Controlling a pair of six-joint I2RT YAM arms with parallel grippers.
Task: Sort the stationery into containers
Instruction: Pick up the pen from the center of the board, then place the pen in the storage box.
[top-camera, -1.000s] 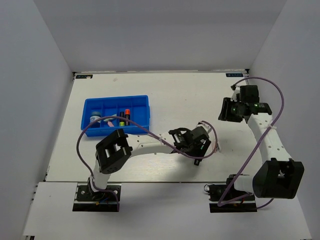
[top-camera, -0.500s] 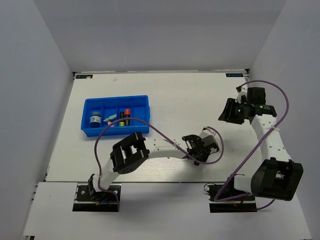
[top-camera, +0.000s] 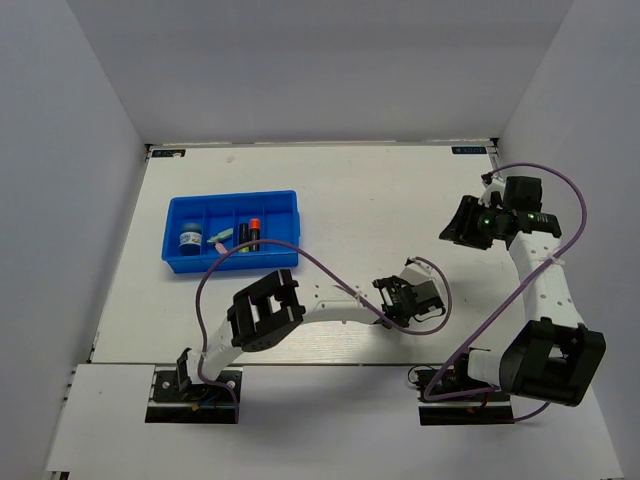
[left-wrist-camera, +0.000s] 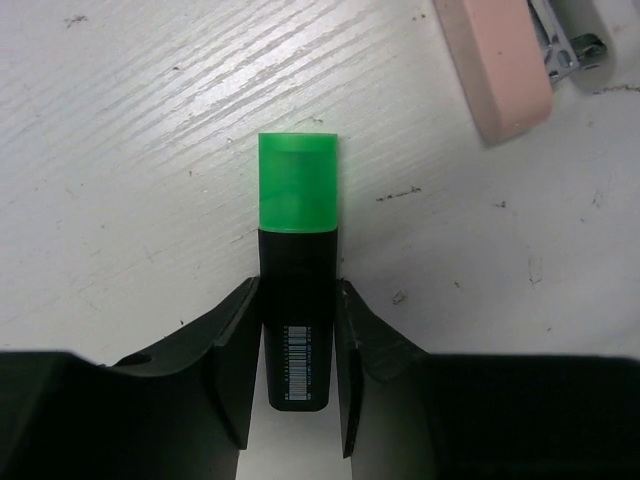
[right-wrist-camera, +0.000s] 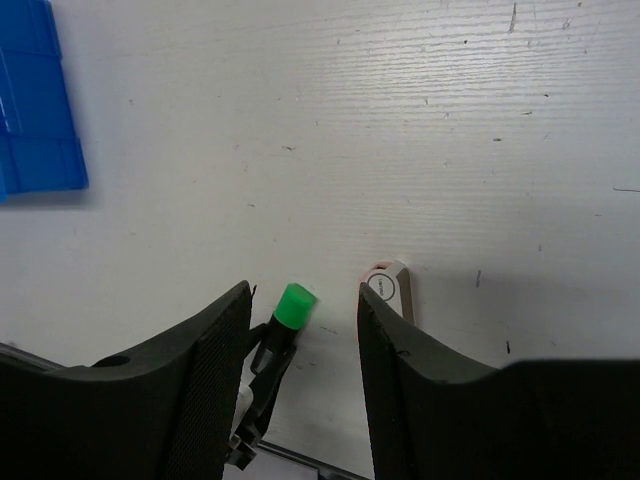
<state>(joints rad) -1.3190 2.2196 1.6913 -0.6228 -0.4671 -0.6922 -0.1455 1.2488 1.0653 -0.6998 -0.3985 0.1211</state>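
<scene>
A black highlighter (left-wrist-camera: 297, 262) with a green cap lies on the white table. My left gripper (left-wrist-camera: 297, 290) is shut on its barrel, one jaw pressed to each side. From above, the left gripper (top-camera: 405, 298) sits low at centre right and hides the highlighter. A pastel pink stapler (left-wrist-camera: 495, 65) lies just beyond, to the right. My right gripper (top-camera: 462, 222) hangs open high over the table, with nothing in it. Its wrist view shows the green-capped highlighter (right-wrist-camera: 293, 307) and the pink stapler (right-wrist-camera: 392, 290) far below. The blue tray (top-camera: 175, 215) stands at the left.
The tray's compartments hold a blue-white cylinder (top-camera: 190, 238), pastel sticks (top-camera: 215, 240) and highlighters with yellow (top-camera: 241, 232) and orange (top-camera: 254, 228) caps. A corner of the tray (right-wrist-camera: 35, 110) shows in the right wrist view. White walls enclose the table.
My left arm has stretched further right and its jaws have closed in onto the highlighter's barrel. The right gripper has drifted slightly to the right.
</scene>
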